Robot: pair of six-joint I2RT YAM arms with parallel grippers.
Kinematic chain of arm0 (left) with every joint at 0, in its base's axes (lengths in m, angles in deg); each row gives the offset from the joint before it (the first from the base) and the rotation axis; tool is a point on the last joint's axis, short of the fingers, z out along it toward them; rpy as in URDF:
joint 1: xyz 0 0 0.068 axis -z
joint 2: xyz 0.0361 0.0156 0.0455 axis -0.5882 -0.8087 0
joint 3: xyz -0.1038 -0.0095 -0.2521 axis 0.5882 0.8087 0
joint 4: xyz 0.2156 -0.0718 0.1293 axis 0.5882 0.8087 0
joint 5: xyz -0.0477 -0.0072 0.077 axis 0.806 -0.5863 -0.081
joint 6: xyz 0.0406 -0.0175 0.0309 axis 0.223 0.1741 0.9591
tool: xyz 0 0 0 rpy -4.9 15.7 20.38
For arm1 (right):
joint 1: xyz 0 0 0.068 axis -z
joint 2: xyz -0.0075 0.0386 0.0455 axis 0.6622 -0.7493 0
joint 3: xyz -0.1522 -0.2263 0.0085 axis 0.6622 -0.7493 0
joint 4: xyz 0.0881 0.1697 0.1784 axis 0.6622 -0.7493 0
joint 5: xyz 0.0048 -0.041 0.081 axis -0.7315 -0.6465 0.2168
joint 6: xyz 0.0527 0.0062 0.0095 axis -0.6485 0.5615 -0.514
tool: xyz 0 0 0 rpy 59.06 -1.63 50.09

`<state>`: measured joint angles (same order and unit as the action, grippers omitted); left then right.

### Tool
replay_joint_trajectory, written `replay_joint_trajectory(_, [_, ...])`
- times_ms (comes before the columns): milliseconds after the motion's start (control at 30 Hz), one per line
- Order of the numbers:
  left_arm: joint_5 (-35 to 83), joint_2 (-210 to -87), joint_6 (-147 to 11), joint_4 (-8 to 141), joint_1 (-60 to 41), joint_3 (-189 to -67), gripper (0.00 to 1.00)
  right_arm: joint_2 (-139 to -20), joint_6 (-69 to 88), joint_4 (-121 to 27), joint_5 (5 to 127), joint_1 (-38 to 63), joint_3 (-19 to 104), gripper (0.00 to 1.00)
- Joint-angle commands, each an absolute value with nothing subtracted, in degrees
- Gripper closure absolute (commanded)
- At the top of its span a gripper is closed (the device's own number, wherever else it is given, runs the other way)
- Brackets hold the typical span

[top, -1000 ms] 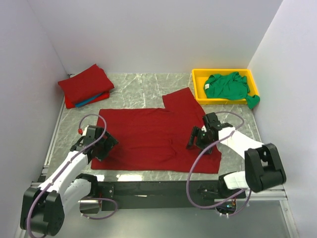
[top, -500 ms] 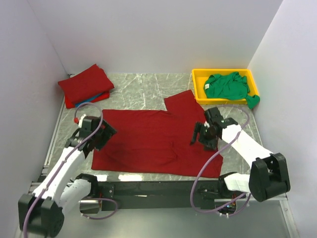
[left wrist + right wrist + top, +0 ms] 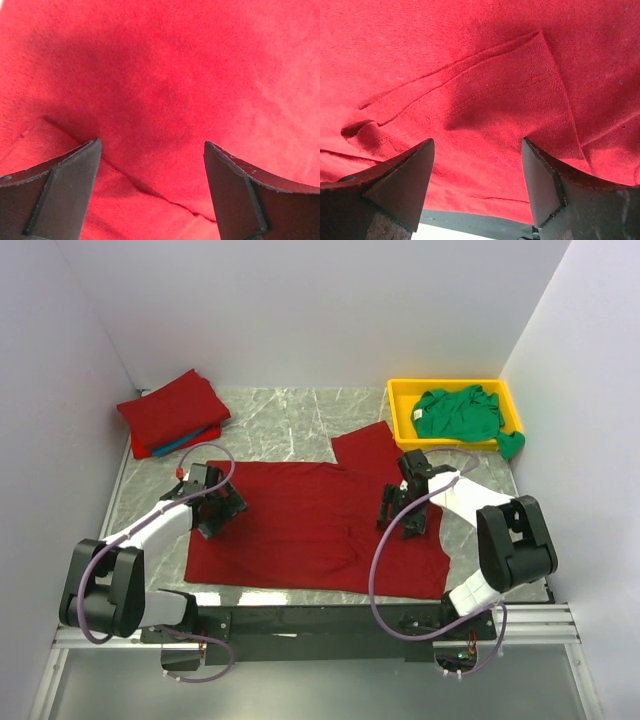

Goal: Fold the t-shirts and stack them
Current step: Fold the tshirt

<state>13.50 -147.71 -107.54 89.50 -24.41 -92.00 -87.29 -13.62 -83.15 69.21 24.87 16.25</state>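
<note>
Dark red t-shirt (image 3: 310, 525) lies spread flat on the tabletop (image 3: 290, 425), front-left of the yellow tray (image 3: 450, 384); light creases, one edge flap folded over. My left gripper (image 3: 228, 508) and right gripper (image 3: 400, 520), the right nearer the tray, hang low over it, both wide open, gripping nothing.

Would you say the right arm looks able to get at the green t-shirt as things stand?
Probably yes: the right tool is open and empty over the red t-shirt, and the green t-shirt lies uncovered in the yellow tray just beyond, nothing between.

Top overhead, far; both wrists close, sharing red t-shirt (image 3: 300, 530).
</note>
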Motion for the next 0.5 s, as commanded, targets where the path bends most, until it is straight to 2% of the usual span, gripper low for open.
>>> replay_joint_trajectory(0, [9.6, -146.7, -105.1, 87.8, -24.3, -92.1, 0.11, -88.1, -13.5, -81.2, 70.0, 24.2, 13.1, 0.23])
replay_joint_trajectory(233, [2.4, -139.9, -110.8, 95.8, -24.3, -86.5, 0.09, -85.8, -16.7, -82.5, 69.8, 23.3, 7.3, 0.23])
replay_joint_trajectory(467, [2.4, -128.8, -115.3, 98.0, -23.6, -80.6, 0.09, -81.4, -18.2, -82.6, 69.9, 22.0, 3.3, 0.23])
